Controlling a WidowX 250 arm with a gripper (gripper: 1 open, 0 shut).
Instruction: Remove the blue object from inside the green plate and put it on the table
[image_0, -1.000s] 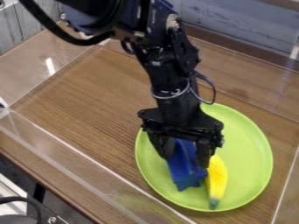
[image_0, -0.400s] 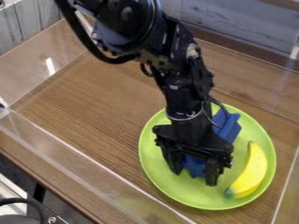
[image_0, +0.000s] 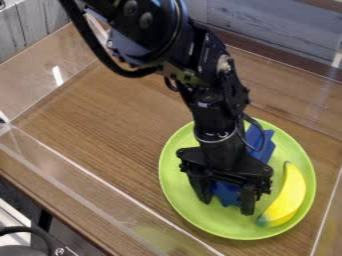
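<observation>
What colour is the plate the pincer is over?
Lime green plate, clearest in the camera view, beneath the pincer.

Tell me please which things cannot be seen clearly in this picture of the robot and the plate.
- Blue object: mostly hidden behind the arm; only its upper right part and a lower part between the fingers show, so its full shape cannot be told.
- Gripper: dark fingers low over the green plate; whether they touch the blue object cannot be told.

No readable text or labels, as far as visible.
</observation>
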